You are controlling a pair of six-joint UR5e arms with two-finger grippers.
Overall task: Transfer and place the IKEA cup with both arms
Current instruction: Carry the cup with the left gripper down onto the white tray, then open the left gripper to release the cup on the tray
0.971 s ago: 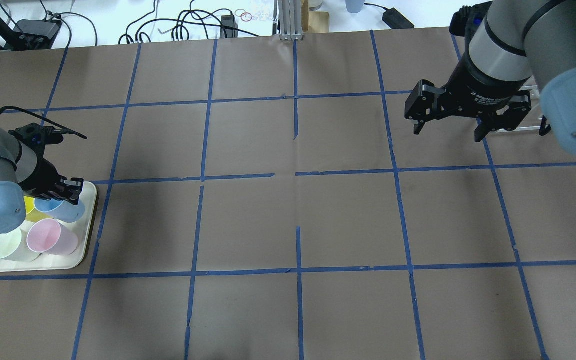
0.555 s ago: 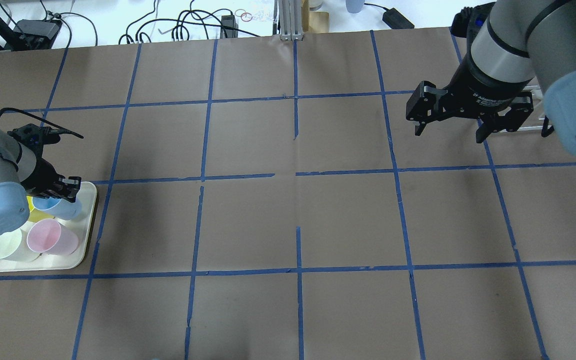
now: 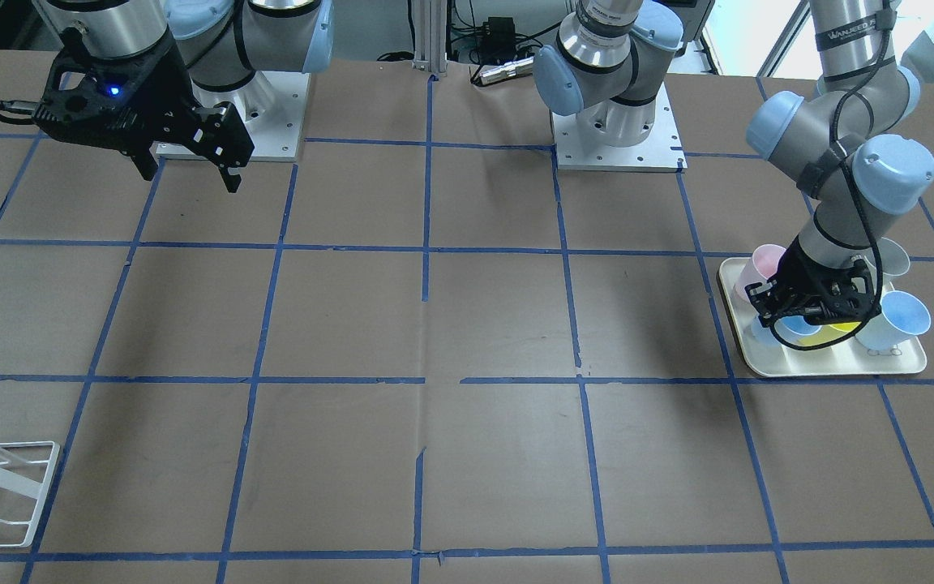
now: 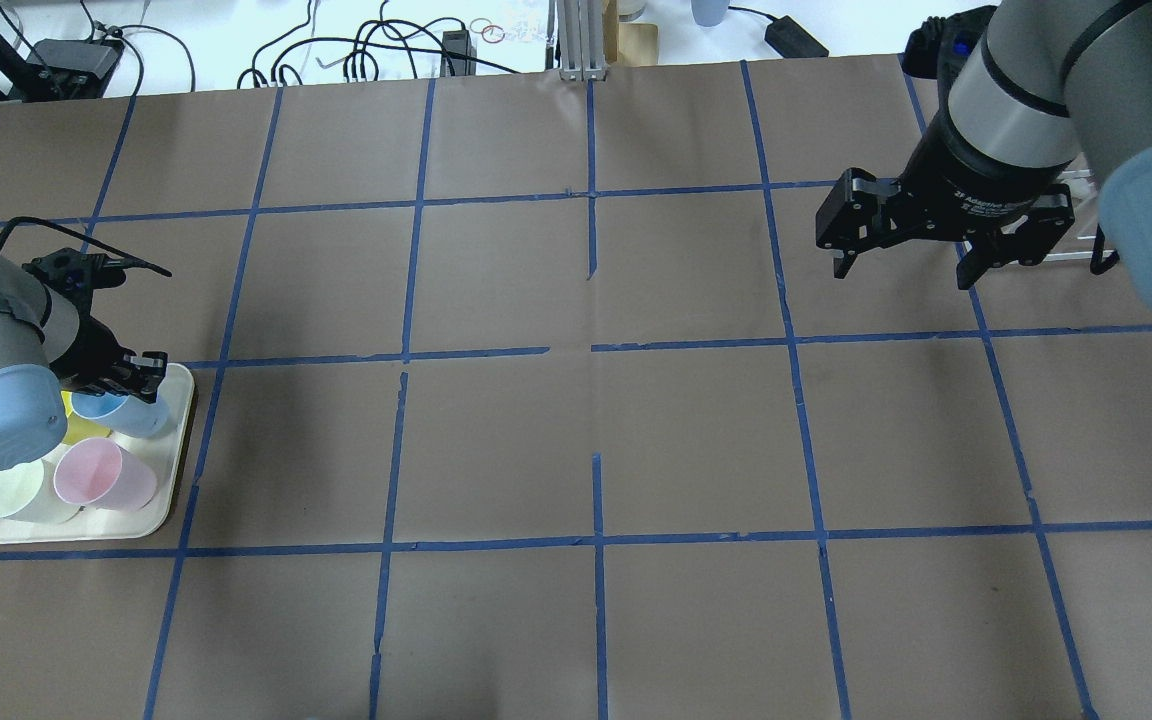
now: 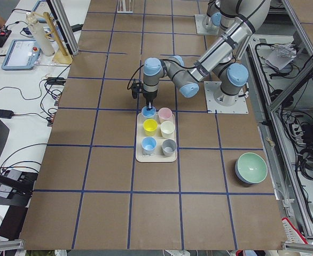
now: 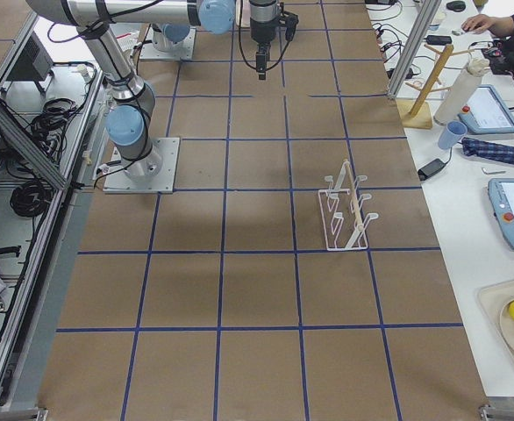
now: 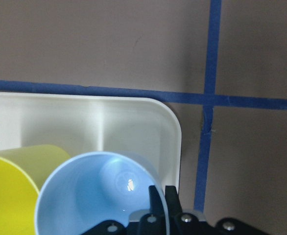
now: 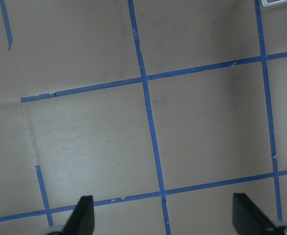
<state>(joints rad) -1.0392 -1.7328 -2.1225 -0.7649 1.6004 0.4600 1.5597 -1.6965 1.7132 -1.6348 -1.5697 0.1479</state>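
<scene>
The pale blue IKEA cup (image 4: 121, 412) stands upright at the far right corner of a cream tray (image 4: 174, 470) on the table's left side. My left gripper (image 4: 136, 375) is shut on the cup's rim, one finger inside and one outside, as the left wrist view shows (image 7: 163, 198); the cup (image 7: 94, 196) fills that view's lower part. In the front view the gripper (image 3: 809, 312) covers most of the cup (image 3: 795, 328). My right gripper (image 4: 903, 272) is open and empty, high above the table's far right; it also shows in the front view (image 3: 190, 178).
The tray also holds a yellow cup (image 4: 81, 430), a pink cup (image 4: 101, 475), a pale cream cup (image 4: 11, 490), a second blue cup (image 3: 901, 316) and a grey cup (image 5: 169, 146). A white wire rack (image 6: 345, 215) stands on the right side. A green bowl (image 5: 251, 168) sits near the left end.
My right gripper has drifted slightly right and nearer. My left gripper has stayed on the blue cup's rim with only a very small shift.
</scene>
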